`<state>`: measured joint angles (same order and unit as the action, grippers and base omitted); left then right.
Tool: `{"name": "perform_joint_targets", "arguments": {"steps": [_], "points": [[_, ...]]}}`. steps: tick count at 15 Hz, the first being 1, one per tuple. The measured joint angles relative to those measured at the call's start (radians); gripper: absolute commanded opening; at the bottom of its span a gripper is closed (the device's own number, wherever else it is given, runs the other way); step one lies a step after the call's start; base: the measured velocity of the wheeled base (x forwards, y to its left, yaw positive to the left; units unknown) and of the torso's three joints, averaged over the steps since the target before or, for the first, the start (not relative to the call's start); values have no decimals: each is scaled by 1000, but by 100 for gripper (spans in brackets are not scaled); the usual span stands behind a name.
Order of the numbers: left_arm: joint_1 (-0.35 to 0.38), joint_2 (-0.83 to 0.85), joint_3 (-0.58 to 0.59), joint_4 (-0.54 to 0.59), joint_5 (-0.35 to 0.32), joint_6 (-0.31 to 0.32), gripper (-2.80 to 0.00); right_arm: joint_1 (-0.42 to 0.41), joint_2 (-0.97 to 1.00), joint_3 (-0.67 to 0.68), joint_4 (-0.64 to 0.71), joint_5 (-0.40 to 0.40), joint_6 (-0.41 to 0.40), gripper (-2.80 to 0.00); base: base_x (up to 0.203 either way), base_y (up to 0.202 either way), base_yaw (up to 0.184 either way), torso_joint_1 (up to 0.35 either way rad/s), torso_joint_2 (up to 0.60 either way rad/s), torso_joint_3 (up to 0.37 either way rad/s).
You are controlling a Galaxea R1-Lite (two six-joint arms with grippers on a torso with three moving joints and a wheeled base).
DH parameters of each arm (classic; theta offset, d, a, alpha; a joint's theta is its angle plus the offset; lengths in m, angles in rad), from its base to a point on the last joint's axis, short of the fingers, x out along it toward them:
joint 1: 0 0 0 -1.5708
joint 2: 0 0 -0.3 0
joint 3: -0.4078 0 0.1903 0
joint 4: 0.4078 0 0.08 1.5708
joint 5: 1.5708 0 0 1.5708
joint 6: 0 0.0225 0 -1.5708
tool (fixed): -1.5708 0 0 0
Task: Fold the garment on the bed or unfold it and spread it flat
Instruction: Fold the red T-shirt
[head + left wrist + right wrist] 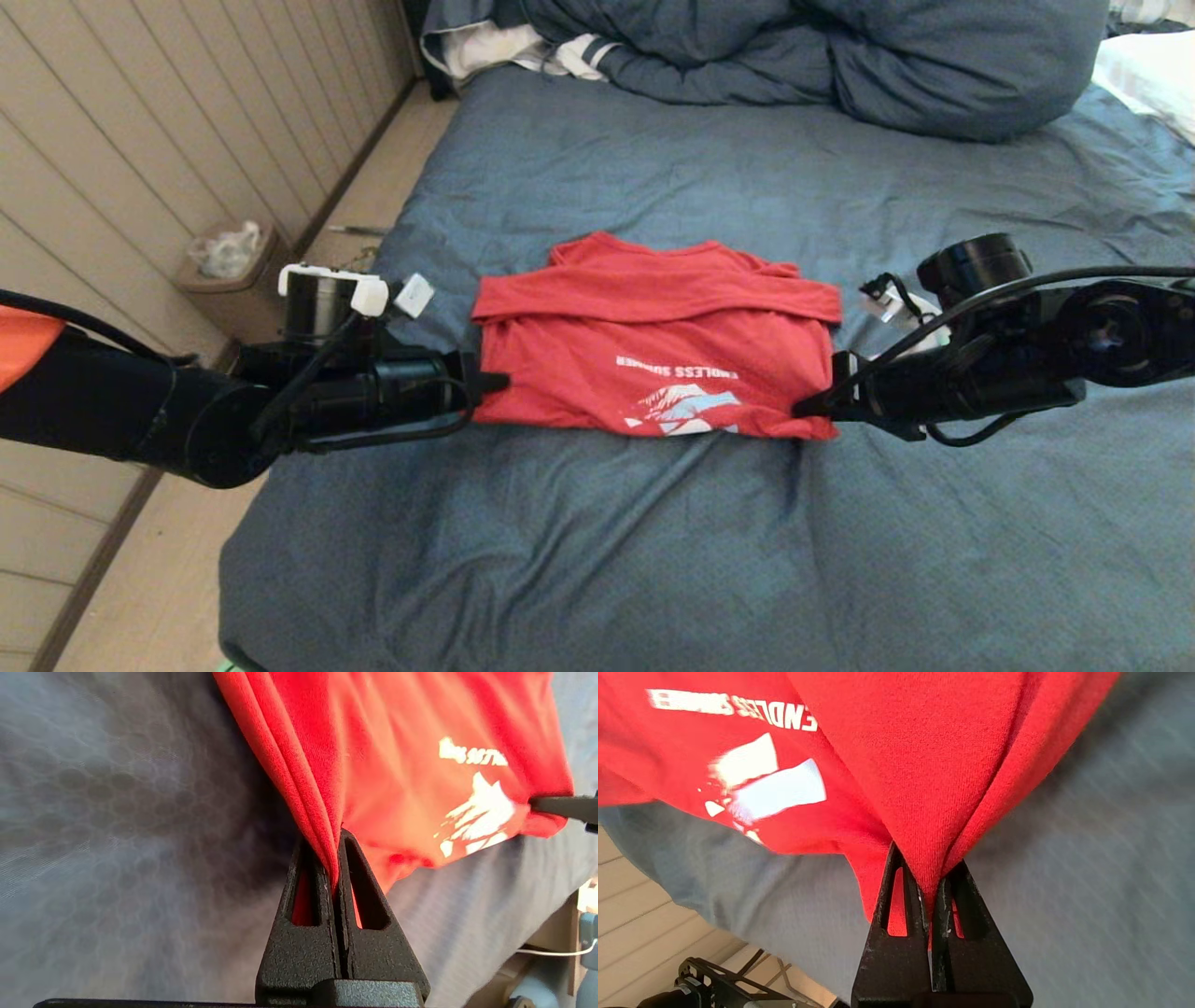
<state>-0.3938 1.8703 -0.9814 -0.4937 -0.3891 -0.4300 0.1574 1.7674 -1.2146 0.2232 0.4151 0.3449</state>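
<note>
The red T-shirt (653, 336) lies folded in the middle of the slate-blue bed (653, 541), its white lettering and light-blue graphic facing up near the front fold. My left gripper (493, 381) is shut on the shirt's left edge, with several red layers (299, 765) pinched between its fingers (299, 896). At the shirt's right front corner my right gripper (808, 407) is also shut, holding a bunch of red cloth (924, 788) between its fingers (966, 905). The held edges are lifted off the sheet. The right gripper's tip (560, 806) shows in the left wrist view.
A bunched dark-blue duvet (794, 56) lies across the far end of the bed, with white striped cloth (523, 51) at its left. A small bin (229, 280) stands on the floor to the left by the panelled wall. White bedding (1153, 70) sits at the far right.
</note>
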Motion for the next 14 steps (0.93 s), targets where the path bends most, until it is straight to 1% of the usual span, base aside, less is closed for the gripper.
{"name": "perform_joint_targets", "arguments": {"steps": [2, 4, 7, 9, 11, 14], "points": [[0, -35, 19, 5, 0, 3, -280, -16, -33, 19, 26, 0, -4, -280, 0, 0, 0, 0, 0, 0], [0, -76, 40, 35, 0, 20, -280, -34, -64, 24, 79, 1, -10, -280, 0, 0, 0, 0, 0, 0], [-1, -150, 56, 132, 0, 70, -280, -56, -98, 30, 128, 4, -16, -280, 0, 0, 0, 0, 0, 0], [0, -204, 95, 167, -1, 85, -280, -66, -120, 50, 166, 5, -44, -280, 0, 0, 0, 0, 0, 0], [-8, -245, 158, 160, -3, 86, -280, -68, -149, 97, 169, 5, -59, -280, 0, 0, 0, 0, 0, 0], [-44, -279, 230, 139, -6, 73, -280, -73, -188, 177, 165, 3, -66, -280, 0, 0, 0, 0, 0, 0]]}}
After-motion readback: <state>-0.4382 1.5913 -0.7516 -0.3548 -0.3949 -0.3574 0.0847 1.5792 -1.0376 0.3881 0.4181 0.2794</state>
